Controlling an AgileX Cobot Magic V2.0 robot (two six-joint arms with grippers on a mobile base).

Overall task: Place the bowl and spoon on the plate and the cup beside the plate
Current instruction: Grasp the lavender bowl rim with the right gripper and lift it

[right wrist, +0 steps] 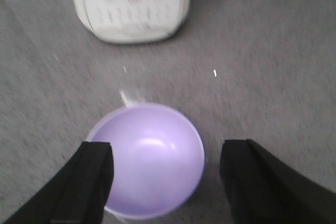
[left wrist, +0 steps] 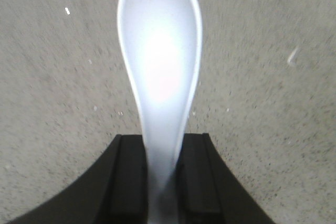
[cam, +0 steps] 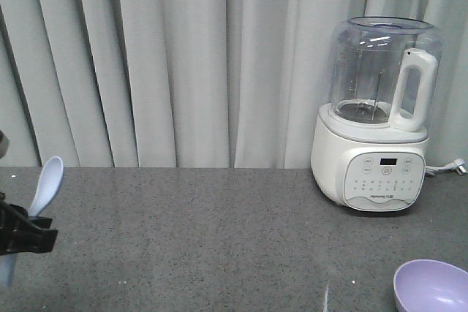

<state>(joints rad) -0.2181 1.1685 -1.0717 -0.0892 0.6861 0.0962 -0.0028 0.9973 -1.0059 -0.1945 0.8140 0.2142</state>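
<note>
counter (cam: 219, 239), spoon (cam: 44, 184) far left, bowl (cam: 431, 286) far right

Readable text: none | blender (cam: 365, 144) control panel (cam: 384, 180): is showing a small dark display, rows of tiny button captions and one line of print beneath, all too small to read | right wrist view: panel (right wrist: 131, 3) is appearing blurred, nothing legible

Kitchen-style counter (cam: 205, 239) with blender (cam: 373, 158)

Even soft light, glare on spoon (left wrist: 160, 61), wrist views blurred
</note>
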